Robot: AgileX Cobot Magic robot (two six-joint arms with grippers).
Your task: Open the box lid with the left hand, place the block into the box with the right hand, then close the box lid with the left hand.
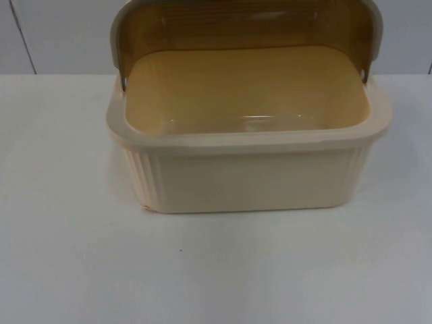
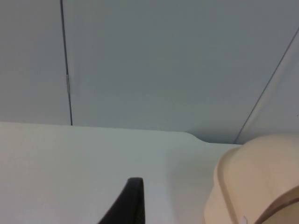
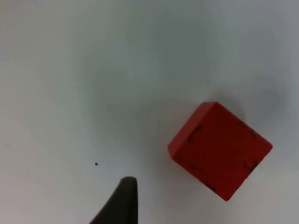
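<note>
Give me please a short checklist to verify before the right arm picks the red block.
1. Lid open: ok, it stands raised behind the box.
2. Box inside free: ok, nothing lies in it.
3. Block reachable: ok, it lies on the white table, close to the right end effector's fingertip, nothing touching it.
4. Block aligned for grasp: not ok, it sits turned at an angle and to one side of the fingertip.
5. Right end effector open: cannot tell.
6. Left end effector out of the way: ok, its fingertip is over bare table beside the box, not at the opening.
</note>
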